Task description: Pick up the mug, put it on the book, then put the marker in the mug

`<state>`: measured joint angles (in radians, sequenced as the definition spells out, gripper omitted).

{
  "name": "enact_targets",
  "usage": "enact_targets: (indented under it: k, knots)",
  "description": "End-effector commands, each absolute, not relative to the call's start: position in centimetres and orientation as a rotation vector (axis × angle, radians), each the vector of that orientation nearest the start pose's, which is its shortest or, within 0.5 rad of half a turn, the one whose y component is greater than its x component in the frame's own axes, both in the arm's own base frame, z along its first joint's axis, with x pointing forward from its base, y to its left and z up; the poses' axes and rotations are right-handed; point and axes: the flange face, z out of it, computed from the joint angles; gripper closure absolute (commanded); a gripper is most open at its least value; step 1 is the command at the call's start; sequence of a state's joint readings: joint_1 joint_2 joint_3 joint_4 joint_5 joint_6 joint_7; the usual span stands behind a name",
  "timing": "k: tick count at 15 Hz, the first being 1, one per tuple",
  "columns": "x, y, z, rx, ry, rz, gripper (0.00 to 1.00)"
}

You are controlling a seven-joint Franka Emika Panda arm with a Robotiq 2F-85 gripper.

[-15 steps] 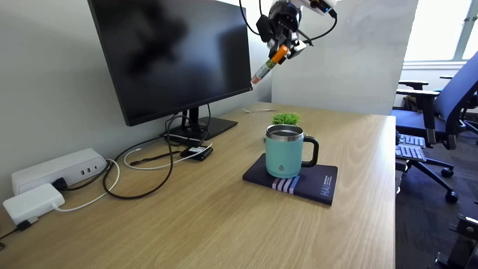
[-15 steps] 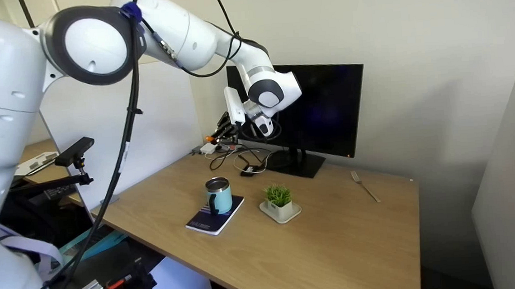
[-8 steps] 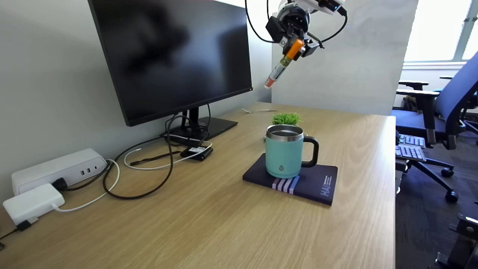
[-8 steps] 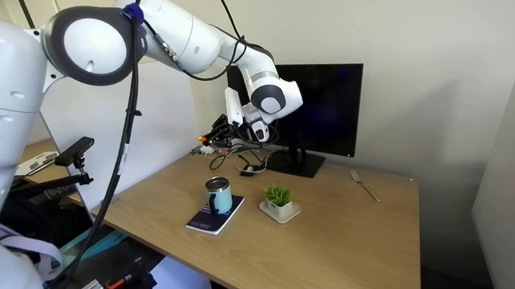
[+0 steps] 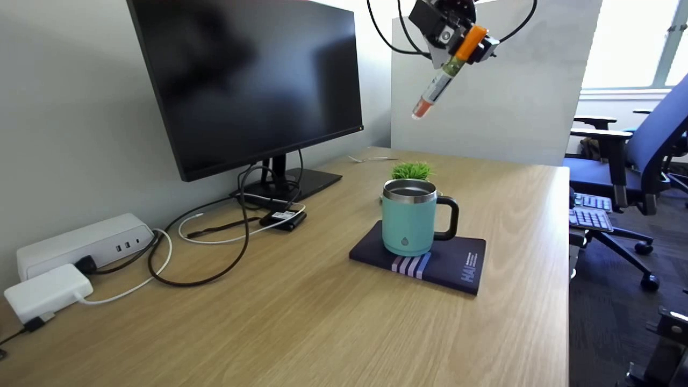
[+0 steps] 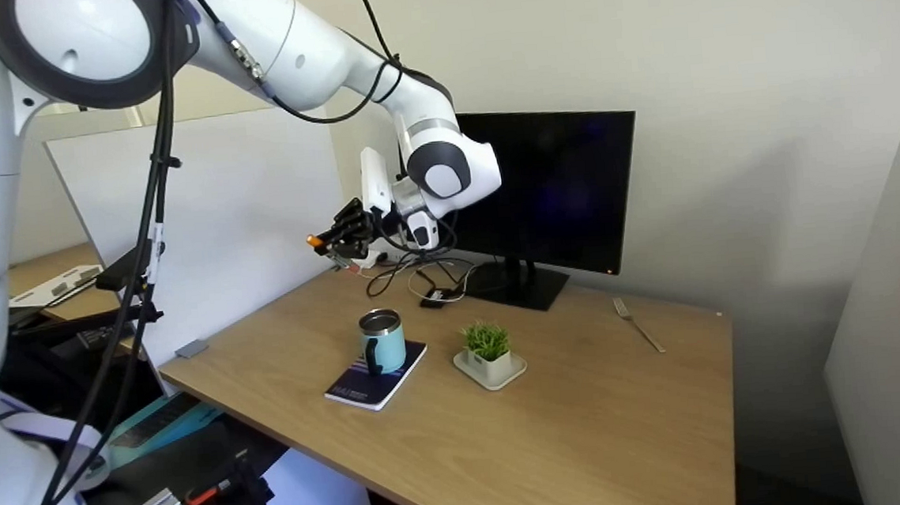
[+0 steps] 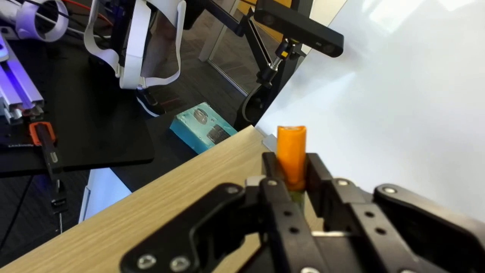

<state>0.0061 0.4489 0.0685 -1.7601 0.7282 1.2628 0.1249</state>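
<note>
The teal mug (image 5: 408, 226) stands upright on the dark navy book (image 5: 457, 266). The mug (image 6: 388, 350) and book (image 6: 363, 388) show in both exterior views, with the black handle toward the book's lettered end. My gripper (image 5: 466, 47) is high above the desk and shut on the marker (image 5: 438, 86) near its orange end. The marker slants, its salmon-coloured end pointing down, apart from the mug. In the wrist view the gripper (image 7: 291, 167) pinches the orange end of the marker (image 7: 291, 151); the rest is mostly hidden behind the fingers. Mug and book are out of the wrist view.
A small potted plant (image 6: 487, 343) on a pale tray stands beside the book. A monitor (image 6: 549, 190) stands at the back, with cables (image 5: 244, 236) near its base. A fork (image 6: 637, 325) lies on the desk. A white board (image 6: 241, 204) borders one desk edge.
The arm and gripper, with the marker still held, have moved sideways away from the monitor. The marker stays tilted. The mug and book have not moved.
</note>
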Motion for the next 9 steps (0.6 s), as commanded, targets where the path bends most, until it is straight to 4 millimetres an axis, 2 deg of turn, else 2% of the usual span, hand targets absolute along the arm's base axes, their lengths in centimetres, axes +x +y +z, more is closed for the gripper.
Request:
enact_targets:
  k: [1, 5, 9]
  knots:
    - [52.9, 12.3, 30.4, -2.160, 0.206, 1.236, 0.95]
    - [52.1, 12.8, 27.8, -2.141, 0.207, 1.287, 0.95]
    - [52.7, 13.7, 25.7, -2.160, 0.168, 1.271, 0.95]
